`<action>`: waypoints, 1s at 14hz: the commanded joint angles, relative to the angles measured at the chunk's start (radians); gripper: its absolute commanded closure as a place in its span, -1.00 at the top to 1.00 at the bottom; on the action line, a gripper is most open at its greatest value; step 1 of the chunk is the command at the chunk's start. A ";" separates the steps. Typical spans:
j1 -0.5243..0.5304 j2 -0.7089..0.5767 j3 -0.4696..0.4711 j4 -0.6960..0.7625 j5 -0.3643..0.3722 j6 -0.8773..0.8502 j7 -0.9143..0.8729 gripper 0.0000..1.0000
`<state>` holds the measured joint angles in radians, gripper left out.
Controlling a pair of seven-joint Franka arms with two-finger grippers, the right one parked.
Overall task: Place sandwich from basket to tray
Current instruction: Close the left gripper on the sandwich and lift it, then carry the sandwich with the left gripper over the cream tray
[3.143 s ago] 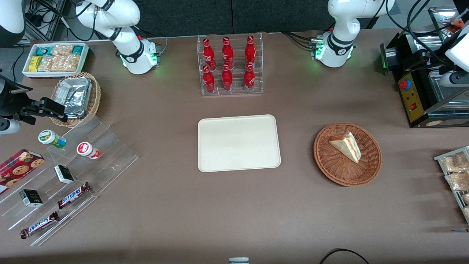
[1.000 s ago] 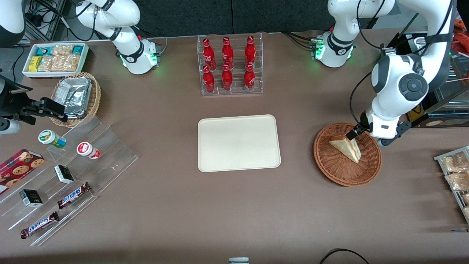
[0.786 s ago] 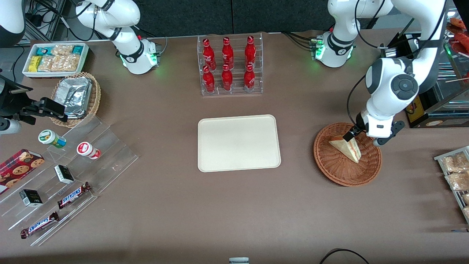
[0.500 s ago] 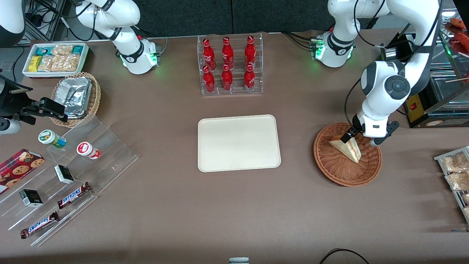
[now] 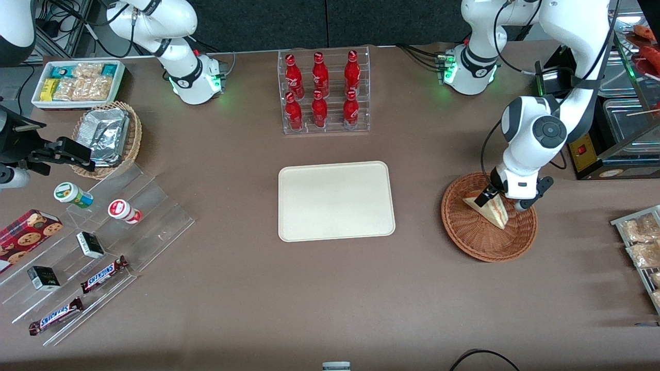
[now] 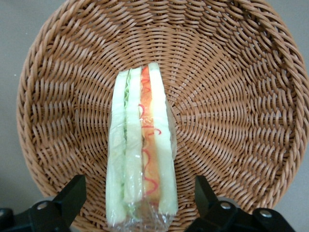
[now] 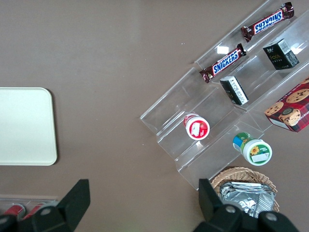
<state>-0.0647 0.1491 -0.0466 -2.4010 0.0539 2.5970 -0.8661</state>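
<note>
With the gripper (image 6: 140, 205) spread wide astride the sandwich (image 6: 141, 145) in the basket (image 6: 231, 96), it should sink lower and pinch the bread faces gently.

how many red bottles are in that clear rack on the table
6, all upright in the clear rack. Three stand in the row farther from the front camera, three in the nearer row. None seems hidden.

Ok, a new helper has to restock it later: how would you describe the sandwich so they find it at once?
Find the cream tray mid-table, then go toward the working arm's end to the round reddish-brown basket. The sandwich lies in it, the only thing there: a pale bread wedge with red and green filling, wrapped in clear film. The gripper hangs open astride it.
</note>
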 commanded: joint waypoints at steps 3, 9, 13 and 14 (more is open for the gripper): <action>-0.007 0.010 0.005 -0.003 0.003 0.025 -0.044 -0.77; -0.012 -0.133 0.005 0.037 0.020 -0.177 -0.031 -0.92; -0.014 -0.189 -0.071 0.276 0.027 -0.596 0.010 -0.93; -0.015 -0.172 -0.111 0.346 0.027 -0.673 0.010 -0.93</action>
<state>-0.0681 -0.0497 -0.1033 -2.1859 0.0649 2.0624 -0.8581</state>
